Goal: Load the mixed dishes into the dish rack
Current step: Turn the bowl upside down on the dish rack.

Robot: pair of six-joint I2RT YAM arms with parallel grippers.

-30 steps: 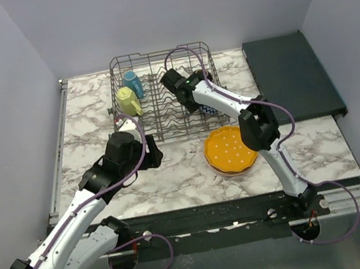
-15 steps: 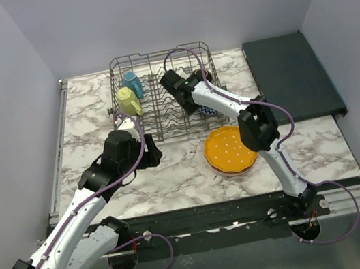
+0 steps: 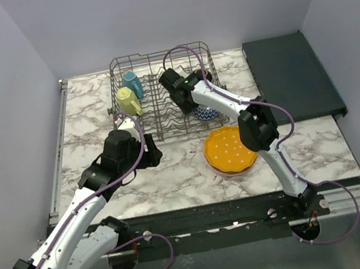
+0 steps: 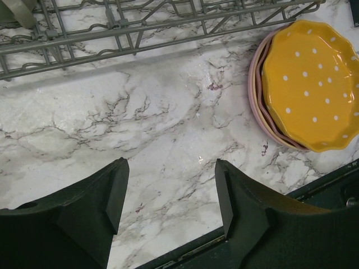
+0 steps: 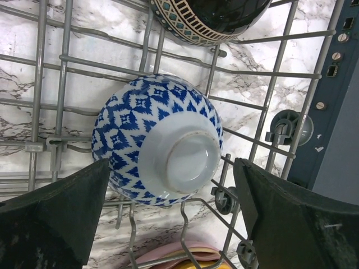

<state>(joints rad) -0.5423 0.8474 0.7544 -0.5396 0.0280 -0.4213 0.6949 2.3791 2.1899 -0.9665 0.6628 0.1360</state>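
While spread wide, right gripper (image 5: pixel 171 168) in rack (image 5: pixel 61 56), upturned blue bowl (image 5: pixel 160 148) between jaws, seemingly untouched; left gripper (image 4: pixel 170 168) likewise wide above marble (image 4: pixel 168 112), plates (image 4: pixel 308 84) beyond right jaw.

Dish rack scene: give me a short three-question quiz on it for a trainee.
1. True or false: the blue-and-white patterned bowl in the grey wire dish rack shows its base to the right wrist camera.
2. The orange white-dotted plate rests on: A) a pink plate, B) the rack, C) a dark tray.
3. How many mugs are in the rack?
Key: 1 true; 2 A; 3 two, the blue mug and the yellow-green mug.
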